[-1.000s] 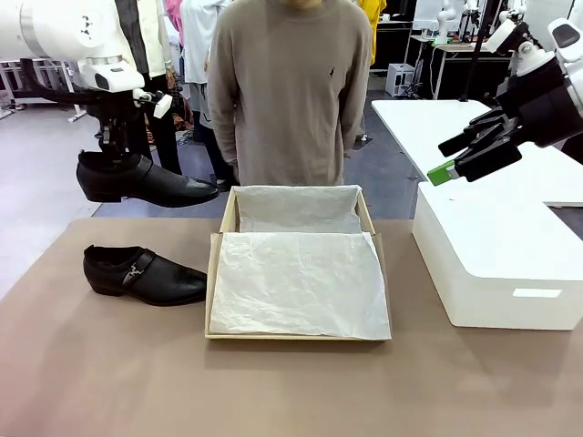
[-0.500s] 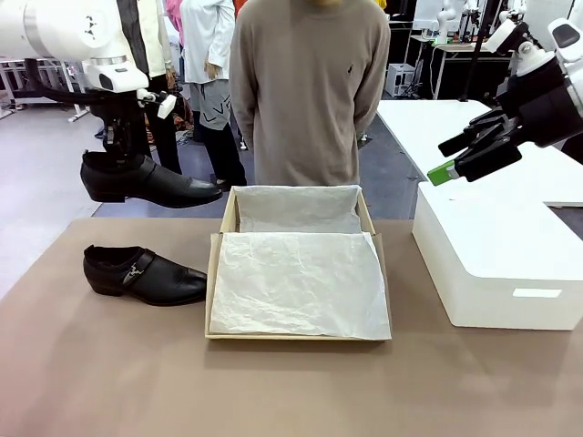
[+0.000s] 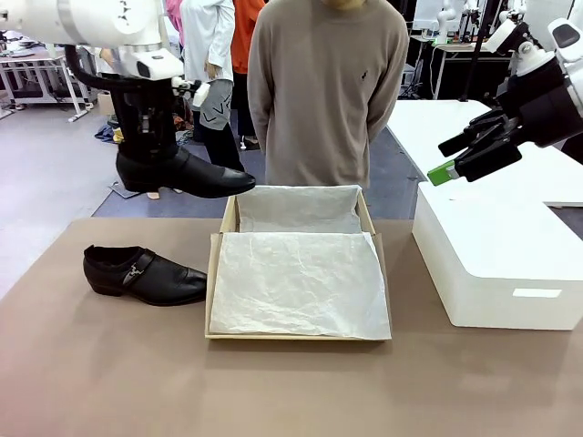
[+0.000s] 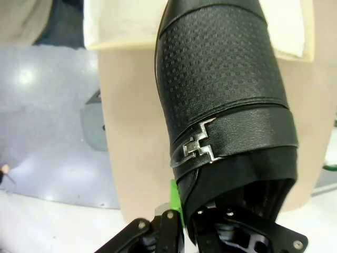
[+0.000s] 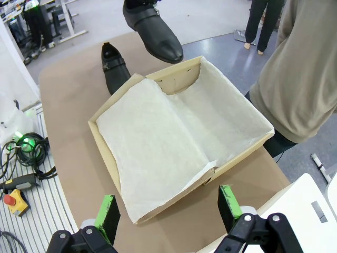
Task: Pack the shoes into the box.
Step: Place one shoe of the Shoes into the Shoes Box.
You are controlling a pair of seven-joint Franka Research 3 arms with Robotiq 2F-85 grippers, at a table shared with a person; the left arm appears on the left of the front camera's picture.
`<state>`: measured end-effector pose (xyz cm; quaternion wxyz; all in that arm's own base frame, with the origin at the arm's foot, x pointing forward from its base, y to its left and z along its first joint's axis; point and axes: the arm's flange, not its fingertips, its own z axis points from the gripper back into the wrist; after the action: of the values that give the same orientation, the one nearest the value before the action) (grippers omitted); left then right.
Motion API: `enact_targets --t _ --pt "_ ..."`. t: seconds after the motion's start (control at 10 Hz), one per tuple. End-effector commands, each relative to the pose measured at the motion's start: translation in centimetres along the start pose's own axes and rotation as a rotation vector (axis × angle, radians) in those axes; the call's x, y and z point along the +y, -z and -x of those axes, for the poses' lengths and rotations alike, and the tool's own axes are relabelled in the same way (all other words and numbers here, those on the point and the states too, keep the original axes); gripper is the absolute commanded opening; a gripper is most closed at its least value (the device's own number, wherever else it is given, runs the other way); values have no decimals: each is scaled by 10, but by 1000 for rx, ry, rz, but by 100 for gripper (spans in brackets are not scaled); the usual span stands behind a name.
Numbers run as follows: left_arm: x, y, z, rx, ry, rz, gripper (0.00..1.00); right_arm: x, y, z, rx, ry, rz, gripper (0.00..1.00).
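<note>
One glossy black shoe (image 3: 187, 173) hangs in the air just left of the box's far left corner, toe pointing right, with my left gripper (image 3: 146, 146) shut on its heel opening. Its buckle and embossed vamp fill the left wrist view (image 4: 221, 100). The second shoe (image 3: 141, 274) lies on the table left of the box, also seen from the right wrist (image 5: 115, 71). The tan cardboard box (image 3: 215, 273) lined with white tissue (image 3: 296, 278) sits at table centre. My right gripper (image 3: 460, 155) hovers open high at the right, above the white box; its green pads (image 5: 228, 199) frame the tan box.
A large smooth white box (image 3: 496, 255) stands at the right of the table. A person in a tan sweater (image 3: 328, 91) stands right behind the tan box at the far edge. Bare tabletop lies in front of the boxes.
My left arm has carried the held shoe to the right and slightly up, toward the box's far left corner. The person has shifted right. The right arm has stayed still.
</note>
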<state>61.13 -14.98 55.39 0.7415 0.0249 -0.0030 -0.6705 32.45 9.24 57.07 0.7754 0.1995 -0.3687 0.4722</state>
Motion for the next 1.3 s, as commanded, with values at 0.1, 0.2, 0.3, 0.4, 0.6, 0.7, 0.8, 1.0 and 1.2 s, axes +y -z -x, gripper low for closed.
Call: enact_targets --t 0.1,0.2,0.3,0.4,0.6,0.7,0.8,1.0,1.2 --pt "19 -11 -45 -1 -11 76 0 -1 0 -1 -20 -9 -12 100" --pt "22 -11 -64 5 -12 90 0 -1 0 -1 -20 -9 -12 100" --pt "25 -9 -78 -12 -3 120 0 -1 0 -1 -20 -9 -12 100" --pt "27 -6 -89 -23 -4 138 0 -1 0 -1 -20 -9 -12 100" --pt "29 1 -102 -13 -17 122 0 -1 0 -1 -20 -9 -12 100" --pt "29 3 -101 -9 -14 113 0 -1 0 -1 -20 -9 -12 100" --pt "16 16 -97 -15 10 122 0 -1 0 -1 -20 -9 -12 100" --pt "16 16 -97 -15 10 122 0 -1 0 -1 -20 -9 -12 100" --pt "16 16 -97 -15 10 122 0 -1 0 -1 -20 -9 -12 100"
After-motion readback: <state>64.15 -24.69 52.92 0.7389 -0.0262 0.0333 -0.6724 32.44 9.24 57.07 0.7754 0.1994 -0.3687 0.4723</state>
